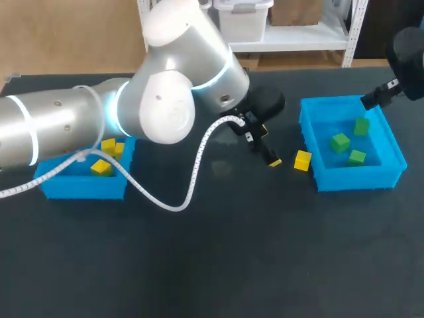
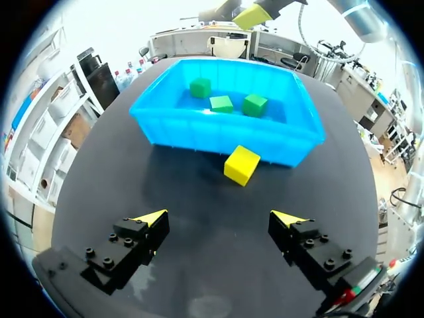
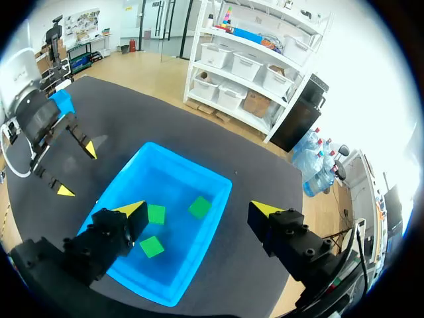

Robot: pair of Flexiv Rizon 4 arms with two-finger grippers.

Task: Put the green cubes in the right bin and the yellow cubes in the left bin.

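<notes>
Left hand (image 2: 225, 217) is wide open and empty. The yellow cube (image 2: 241, 165) sits just beside the right bin (image 2: 199, 129), so a finger could clip that wall and shove it.

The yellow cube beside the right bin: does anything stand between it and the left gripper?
Nothing visible does. The left gripper is open, and only bare table lies between it and the yellow cube, which sits just ahead, close to the right bin.

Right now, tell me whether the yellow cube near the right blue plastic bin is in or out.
Out. The yellow cube lies on the black tabletop outside the blue plastic bin; only green cubes are inside.
</notes>
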